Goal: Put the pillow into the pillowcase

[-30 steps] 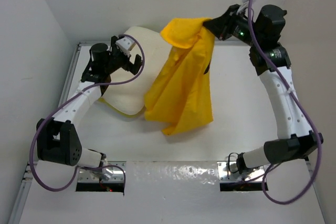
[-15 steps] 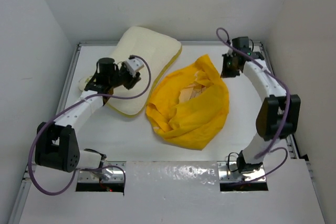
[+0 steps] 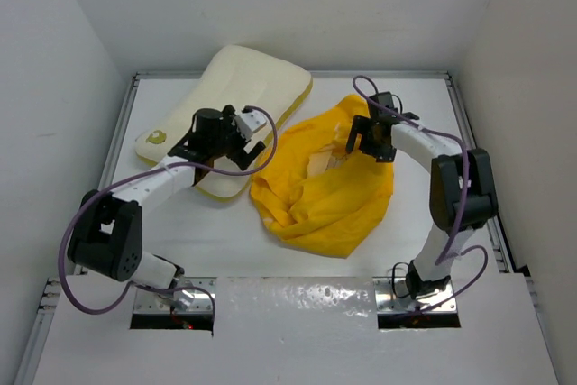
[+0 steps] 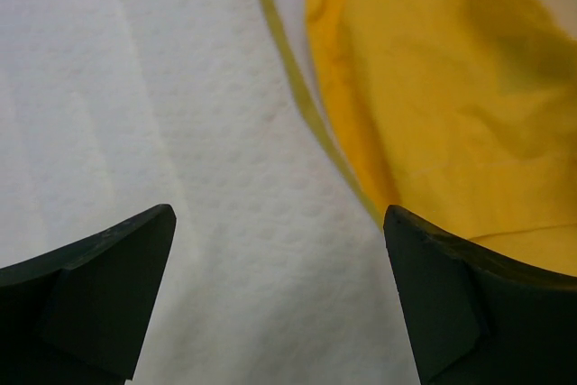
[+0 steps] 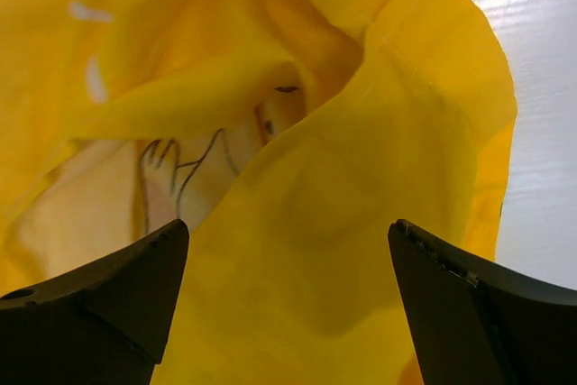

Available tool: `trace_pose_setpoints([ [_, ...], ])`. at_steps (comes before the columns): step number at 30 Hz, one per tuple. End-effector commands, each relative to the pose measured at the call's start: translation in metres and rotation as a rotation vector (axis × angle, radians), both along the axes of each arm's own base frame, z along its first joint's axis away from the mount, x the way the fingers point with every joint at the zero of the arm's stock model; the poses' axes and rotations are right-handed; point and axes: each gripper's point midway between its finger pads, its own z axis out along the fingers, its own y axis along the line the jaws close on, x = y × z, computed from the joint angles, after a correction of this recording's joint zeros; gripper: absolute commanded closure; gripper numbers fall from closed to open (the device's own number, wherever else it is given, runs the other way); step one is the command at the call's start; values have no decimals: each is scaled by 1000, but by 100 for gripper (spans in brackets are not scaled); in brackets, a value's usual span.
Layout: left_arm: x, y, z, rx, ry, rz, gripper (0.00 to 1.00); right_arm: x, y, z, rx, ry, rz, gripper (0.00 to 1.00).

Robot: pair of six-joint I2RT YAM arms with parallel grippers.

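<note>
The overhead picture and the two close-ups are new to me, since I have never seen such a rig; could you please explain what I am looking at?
These are two robot arms bolted at the near edge of a white table. The overhead picture comes from a fixed camera above and behind them. Each close-up comes from a camera on one wrist, looking past its own two dark fingers. A cream pillow lies at the back left, with a crumpled yellow pillowcase beside it. The left end effector is over the pillow's edge, the right end effector over the pillowcase. Both are open and hold nothing.
</note>
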Motion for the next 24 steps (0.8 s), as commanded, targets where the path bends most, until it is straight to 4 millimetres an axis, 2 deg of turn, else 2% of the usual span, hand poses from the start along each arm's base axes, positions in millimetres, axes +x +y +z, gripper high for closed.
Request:
trace_pose_setpoints([
  [1,17,42,-9,219,-62,123,0,18,-1,-19,24,-17,-146,13],
  [2,6,54,-32,348,-33,65,0,18,0,-26,33,2,-147,17],
  [3,-1,68,-50,436,-4,71,0,15,2,-42,30,47,-152,25],
  [4,-5,80,-62,511,-3,73,0,15,-1,-46,29,64,-160,56],
  [5,-20,96,-86,604,20,47,0,20,-4,-45,17,59,-157,76],
  [6,-15,106,-83,646,-24,91,0,20,-10,-44,4,64,-163,93],
  [7,-22,118,-90,655,-7,105,2,25,-25,-36,-7,38,-182,100],
  [8,-20,122,-83,624,-18,124,9,28,-34,-30,-26,12,-130,100],
  [9,-21,125,-82,593,-1,133,19,41,-38,-19,-20,-53,-76,100],
  [10,-20,131,-80,542,14,140,33,53,-40,0,34,-103,20,100],
  [11,-15,134,-72,512,11,167,38,61,-47,10,-37,-140,200,100],
  [12,-24,130,-76,481,59,135,40,58,-54,15,-85,-101,278,100],
  [13,-23,134,-73,459,68,144,40,81,-58,36,-152,-149,359,100],
  [14,-23,132,-64,428,68,151,36,90,-66,42,-250,-159,484,100],
  [15,-24,126,-61,390,68,127,31,100,-66,50,-274,-173,514,100],
  [16,-23,121,-56,369,60,109,22,128,-57,82,-293,-266,528,100],
  [17,-24,116,-48,352,40,84,18,141,-36,74,-229,-280,566,100],
  [18,-26,104,-44,308,24,31,16,155,-7,86,-181,-339,606,100],
  [19,-26,98,-39,277,12,14,12,172,20,110,-138,-428,639,100],
  [20,-25,92,-29,244,-14,1,8,176,47,99,-85,-435,683,98],
  [21,-25,82,-22,201,-32,-28,6,174,94,104,-52,-489,771,60],
  [22,-24,77,-16,171,-39,-36,1,173,111,102,-58,-504,798,27],
  [23,-21,73,-5,133,-47,-28,0,170,123,100,-64,-507,798,11],
  [24,-19,68,3,105,-59,-36,0,174,129,109,-104,-547,759,1],
])
